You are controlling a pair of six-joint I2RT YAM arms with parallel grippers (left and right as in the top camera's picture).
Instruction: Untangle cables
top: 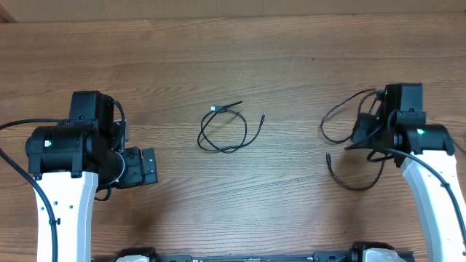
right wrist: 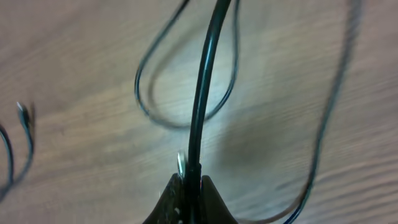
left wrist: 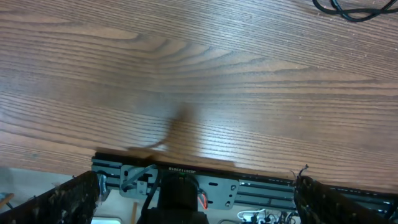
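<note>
Item 1: black cable (right wrist: 203, 93), pinched between the fully closed jaws of the right gripper (right wrist: 189, 186), the strand running straight out from the tips. Its slack loops lie on the desk (top: 233, 44) near the right edge (held, presumably, so it can be drawn out of its own tangle).

Item 2: second cable (top: 229, 131), a loose loop with both plug ends free, mid-desk, well apart from either arm and seemingly separated.

Item 3: left gripper (top: 145, 167), jaws spread wide and empty, toward the left edge, likely on standby.
</note>
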